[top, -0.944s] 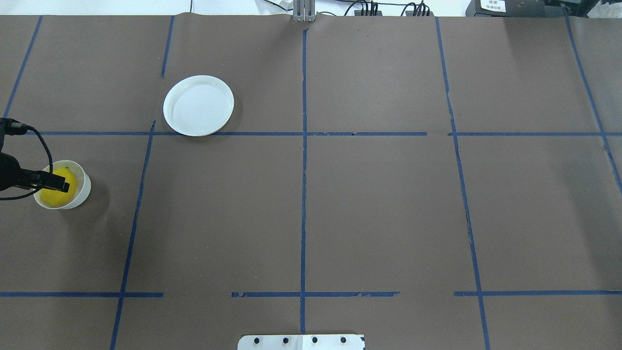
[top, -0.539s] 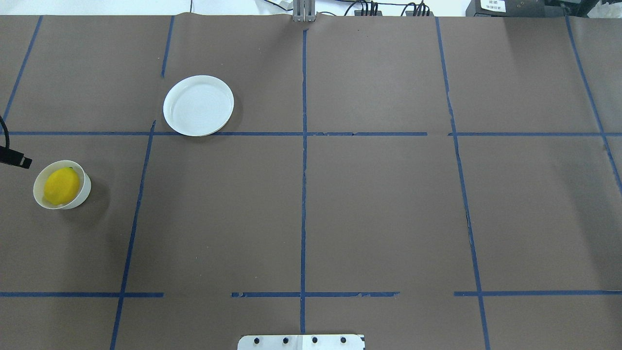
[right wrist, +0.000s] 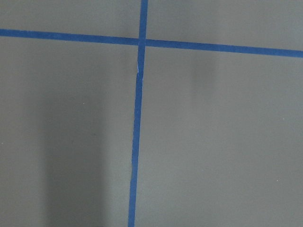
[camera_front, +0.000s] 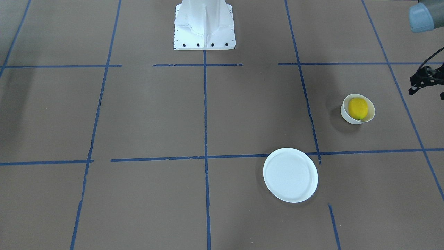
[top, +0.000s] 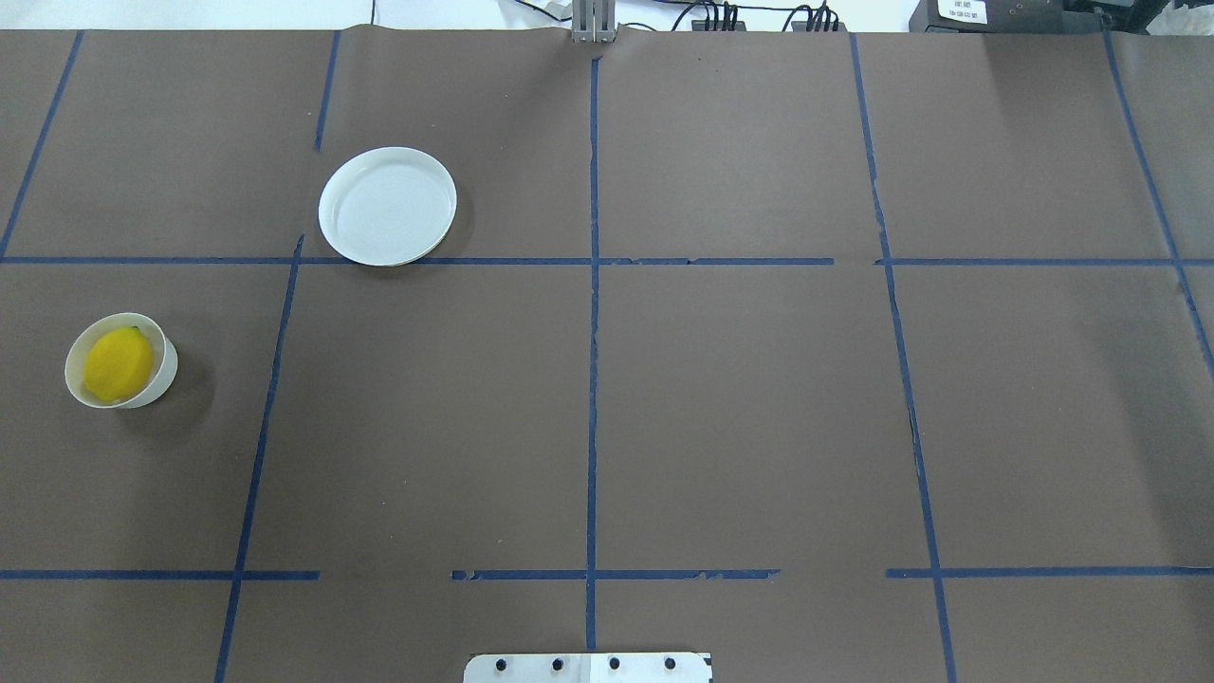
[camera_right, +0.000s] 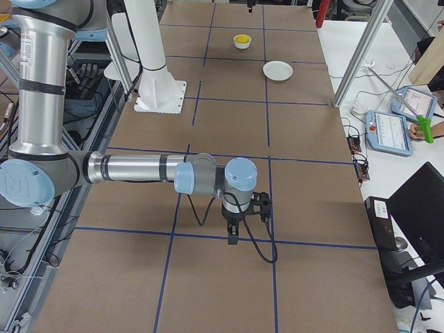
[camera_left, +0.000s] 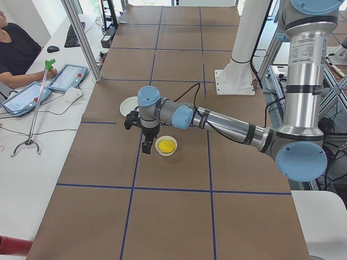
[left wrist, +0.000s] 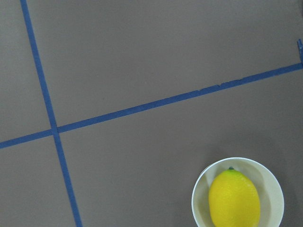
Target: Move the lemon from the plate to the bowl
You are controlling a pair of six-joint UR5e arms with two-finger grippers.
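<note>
The yellow lemon (top: 119,364) lies inside the small off-white bowl (top: 167,376) at the table's left side. Both also show in the front view, lemon (camera_front: 358,108) and bowl (camera_front: 350,119), and in the left wrist view, lemon (left wrist: 234,198). The flat white plate (top: 387,205) is empty, farther out and to the right of the bowl. My left gripper (camera_front: 427,94) hangs open and empty, raised and off to the outer side of the bowl, out of the overhead view. My right gripper (camera_right: 232,239) hovers over bare table far from both dishes; it is empty, but I cannot tell whether it is open or closed.
Brown paper with blue tape lines covers the table. The white robot base (camera_front: 204,26) stands at the near middle edge. An operator sits at a side desk (camera_left: 21,49) with tablets and a grabber tool.
My left gripper was over the bowl at the lemon, then drew away to the left and left the overhead view. The lemon stays in the bowl.
</note>
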